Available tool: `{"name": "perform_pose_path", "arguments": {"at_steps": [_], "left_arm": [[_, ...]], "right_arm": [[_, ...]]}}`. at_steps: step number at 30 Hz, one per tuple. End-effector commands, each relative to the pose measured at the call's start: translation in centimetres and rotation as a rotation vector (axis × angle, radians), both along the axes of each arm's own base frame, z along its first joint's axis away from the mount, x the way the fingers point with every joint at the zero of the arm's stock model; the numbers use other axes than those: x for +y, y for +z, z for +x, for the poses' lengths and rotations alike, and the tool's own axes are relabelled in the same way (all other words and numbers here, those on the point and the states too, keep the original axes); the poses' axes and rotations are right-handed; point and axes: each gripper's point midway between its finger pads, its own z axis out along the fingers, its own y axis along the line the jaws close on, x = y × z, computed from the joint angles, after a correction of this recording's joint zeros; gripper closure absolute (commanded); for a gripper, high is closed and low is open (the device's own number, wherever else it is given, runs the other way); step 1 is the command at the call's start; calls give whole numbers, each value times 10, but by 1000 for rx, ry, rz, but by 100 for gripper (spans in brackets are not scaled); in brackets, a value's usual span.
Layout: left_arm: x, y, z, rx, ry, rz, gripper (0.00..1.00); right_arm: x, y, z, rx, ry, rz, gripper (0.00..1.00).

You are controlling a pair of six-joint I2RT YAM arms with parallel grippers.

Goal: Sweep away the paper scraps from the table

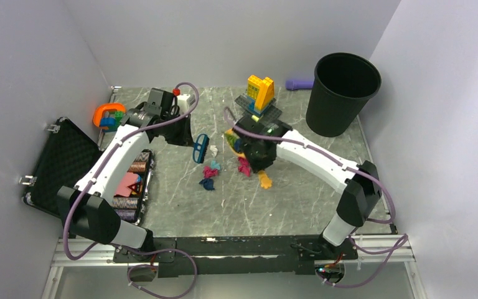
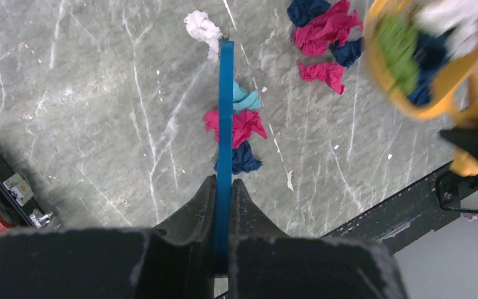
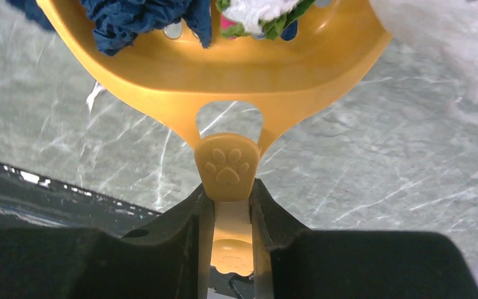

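On the dark marble table [image 1: 299,199], loose paper scraps lie mid-table: white [image 1: 213,150], teal [image 1: 216,165], magenta [image 1: 210,171], dark blue [image 1: 207,184], and another magenta one [image 1: 244,167]. My left gripper [image 2: 224,182] is shut on a small blue hand brush [image 2: 226,112], seen edge-on, with the white [image 2: 202,28], magenta [image 2: 246,124] and dark blue [image 2: 246,159] scraps beside it. My right gripper [image 3: 227,187] is shut on the paw-print handle [image 3: 227,165] of a yellow scoop [image 3: 224,68]. The scoop holds dark blue [image 3: 137,18], white and green scraps and hangs tilted above the table [image 1: 233,142].
A black bin [image 1: 342,93] stands at the back right. A yellow-blue brick build [image 1: 260,93] sits behind the right gripper. An open black case [image 1: 68,165] lies along the left edge, with an orange piece [image 1: 107,115] behind it. A purple object [image 1: 299,83] lies by the back wall.
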Motion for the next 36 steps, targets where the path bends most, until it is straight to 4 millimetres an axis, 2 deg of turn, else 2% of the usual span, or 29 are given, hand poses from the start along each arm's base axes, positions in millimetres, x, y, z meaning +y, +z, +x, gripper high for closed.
{"name": "perform_pose_path", "arguments": {"at_steps": [1, 5, 11, 13, 16, 21, 29, 33, 36], "left_arm": [[0, 10, -2, -58, -29, -13, 100], [4, 5, -3, -66, -18, 5, 100], [4, 0, -4, -78, -20, 0, 100], [-1, 0, -6, -76, -34, -31, 100], [-10, 0, -9, -76, -56, -81, 100], [-10, -4, -11, -79, -64, -85, 100], [-12, -4, -14, -91, -94, -89, 100], [-11, -8, -15, -86, -91, -82, 100], [-11, -10, -16, -81, -94, -83, 100]], "right_arm": [[-37, 41, 25, -29, -108, 34, 100], [-68, 68, 59, -67, -228, 91, 100], [-100, 119, 112, -139, -371, 210, 100], [-108, 142, 131, -181, -406, 268, 100], [-126, 161, 151, -200, -466, 354, 100], [-161, 185, 179, -230, -582, 582, 100], [-201, 224, 212, -294, -659, 1095, 100], [-220, 230, 215, -258, -683, 1376, 100], [-232, 236, 208, -263, -705, 1558, 100]]}}
